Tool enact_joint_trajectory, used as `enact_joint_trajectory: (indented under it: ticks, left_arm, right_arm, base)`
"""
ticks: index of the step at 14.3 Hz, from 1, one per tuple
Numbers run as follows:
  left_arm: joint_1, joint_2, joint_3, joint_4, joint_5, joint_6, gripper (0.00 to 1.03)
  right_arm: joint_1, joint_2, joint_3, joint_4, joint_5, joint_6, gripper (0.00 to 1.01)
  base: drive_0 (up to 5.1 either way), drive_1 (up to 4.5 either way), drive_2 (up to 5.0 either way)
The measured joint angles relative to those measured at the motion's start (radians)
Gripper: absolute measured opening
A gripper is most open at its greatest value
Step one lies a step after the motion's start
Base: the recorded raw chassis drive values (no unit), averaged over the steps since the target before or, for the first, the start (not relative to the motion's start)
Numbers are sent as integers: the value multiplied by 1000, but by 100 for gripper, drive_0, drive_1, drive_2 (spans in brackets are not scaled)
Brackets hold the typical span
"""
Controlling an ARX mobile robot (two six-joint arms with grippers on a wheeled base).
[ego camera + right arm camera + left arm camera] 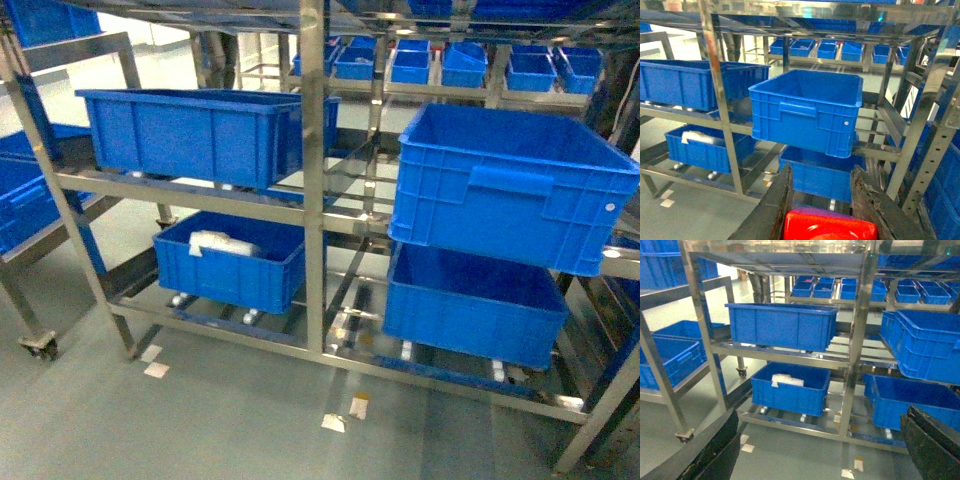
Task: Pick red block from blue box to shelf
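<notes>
The red block point(830, 227), glossy and bright, sits pinched between the two dark fingers of my right gripper point(821, 172) at the bottom of the right wrist view. That gripper is held in the air facing the stainless-steel shelf point(720, 100). In the left wrist view my left gripper point(822, 415) is open wide and empty, with one black finger in each lower corner. It faces the same shelf point(857, 340) from a distance. The head view shows the shelf point(313, 200) but neither gripper. The blue box is out of view.
Deep-blue ribbed crates fill the shelf. One tilts on the upper right tier point(510, 185) with another below it point(475, 305). A third stands at upper left point(190, 130). A lower-left crate point(230, 275) holds a white bag point(222, 243). A second wheeled rack point(40, 345) stands at left.
</notes>
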Motion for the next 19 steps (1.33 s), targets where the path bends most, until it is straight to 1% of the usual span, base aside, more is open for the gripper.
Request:
enact_joint_trajectory:
  ticks: [2, 13, 17, 19]
  left_arm:
    - [0, 0, 0, -4, 0, 0, 98]
    - [0, 0, 0, -3, 1, 0, 98]
    - [0, 0, 0, -3, 0, 0, 98]
    - [1, 0, 0, -4, -2, 0, 98]
  right_arm:
    - [0, 0, 0, 0, 0, 0, 28]
    - [0, 0, 0, -4, 2, 0, 28]
    - [0, 0, 0, -3, 2, 0, 28]
    - [0, 0, 0, -3, 1, 0, 28]
  base:
    - [-141, 282, -565]
    - [1, 427, -425]
    - [-15, -15, -15]
    - [-181, -181, -181]
